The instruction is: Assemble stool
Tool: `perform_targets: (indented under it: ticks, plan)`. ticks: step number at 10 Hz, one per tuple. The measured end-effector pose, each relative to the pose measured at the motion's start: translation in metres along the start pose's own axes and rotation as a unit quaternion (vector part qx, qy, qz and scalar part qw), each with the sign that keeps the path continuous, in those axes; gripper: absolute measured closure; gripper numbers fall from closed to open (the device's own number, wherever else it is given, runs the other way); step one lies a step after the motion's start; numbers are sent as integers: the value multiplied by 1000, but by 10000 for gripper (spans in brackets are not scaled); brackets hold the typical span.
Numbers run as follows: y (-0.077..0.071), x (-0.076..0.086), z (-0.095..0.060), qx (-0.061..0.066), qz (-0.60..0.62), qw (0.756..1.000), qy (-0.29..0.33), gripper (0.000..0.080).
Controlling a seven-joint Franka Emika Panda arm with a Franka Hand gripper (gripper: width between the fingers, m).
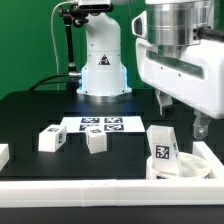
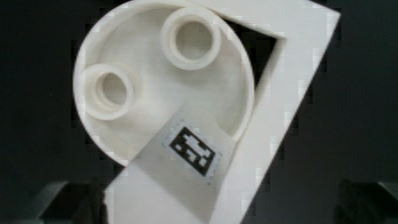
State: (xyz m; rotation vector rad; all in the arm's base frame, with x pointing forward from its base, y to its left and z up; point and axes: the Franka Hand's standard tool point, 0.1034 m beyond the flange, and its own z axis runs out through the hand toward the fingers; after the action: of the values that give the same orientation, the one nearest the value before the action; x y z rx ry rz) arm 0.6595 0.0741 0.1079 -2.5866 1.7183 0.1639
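The gripper [image 1: 183,118] hangs just above the stool seat [image 1: 164,148], its fingers spread wide and holding nothing. The seat sits against the white rail [image 1: 100,190] at the exterior view's right, its two round sockets facing the wrist view. One leg [image 1: 52,138] and another leg [image 1: 95,141] lie apart near the marker board [image 1: 101,125].

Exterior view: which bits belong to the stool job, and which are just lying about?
Stool job:
- round seat, lying flat at the exterior view's right
- centre leg
- outer leg, toward the exterior view's left

Just there:
- marker board
- white rails
- arm base
- white piece cut off at the edge, can't tell what it is
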Motion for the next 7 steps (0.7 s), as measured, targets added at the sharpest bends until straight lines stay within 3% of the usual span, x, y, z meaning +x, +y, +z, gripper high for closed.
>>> perform_targets:
  ticks: [4,7]
  plan:
    - [1,3,0,0,-131,991,0,150]
    - [-2,3,-2,-2,-289,957,17,150]
